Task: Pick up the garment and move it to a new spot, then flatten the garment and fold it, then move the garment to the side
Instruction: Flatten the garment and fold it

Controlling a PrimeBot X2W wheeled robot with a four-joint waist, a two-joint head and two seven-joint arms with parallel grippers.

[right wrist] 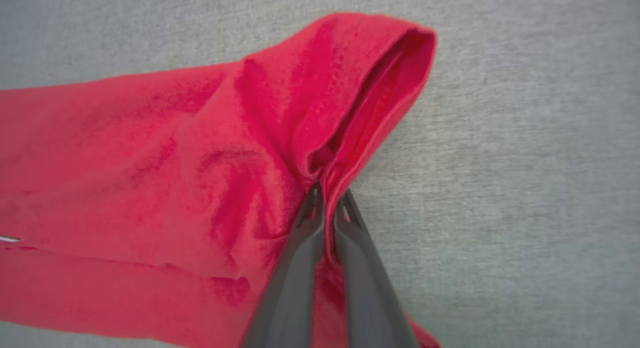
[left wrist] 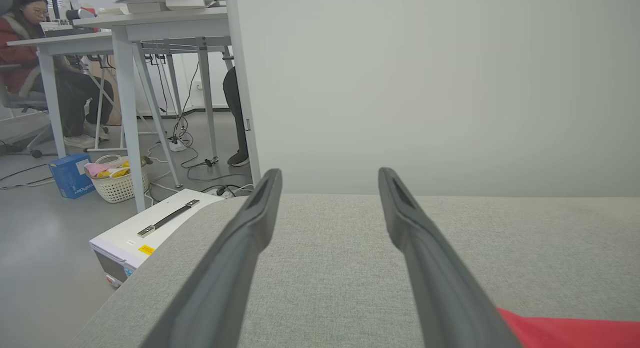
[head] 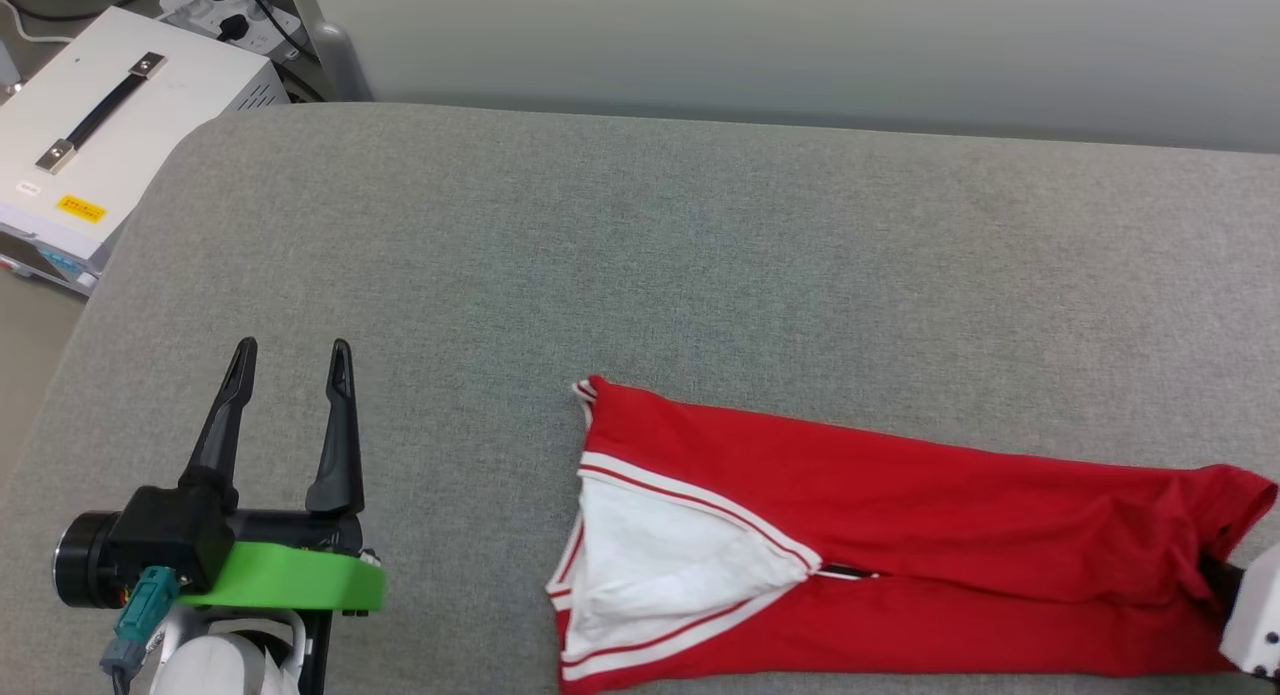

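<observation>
Room: we see a pale grey wall (head: 800, 35) behind a table (head: 640, 225) covered in grey woven cloth; the table's far left corner is rounded.
Far left, off the table: a white case (head: 110, 125) with a black carrying handle and a small yellow label sits beside that rounded corner.
Beyond the case, in the left wrist view: a person (left wrist: 30, 52) sits at a desk, and a white basket (left wrist: 117, 180) and a blue box (left wrist: 72, 175) stand on the floor close together.
Left hand (head: 292, 347): it is at the near left over bare table, well apart from the garment. Its two dark fingers are spread wide and point toward the far wall, with nothing between them. It is well above the cloth below.
Garment (head: 900, 535): it is red, folded lengthwise into a long band, and lies along the near edge from the middle of the table to the right.
Garment, left end: a white panel (head: 660, 555) edged in red-and-white stripes shows.
Garment, right end: the hem is puckered and stands open in a loop.
Right hand (right wrist: 330, 193): at the near right, its fingers are pressed together on a fold of red cloth at that hem.
</observation>
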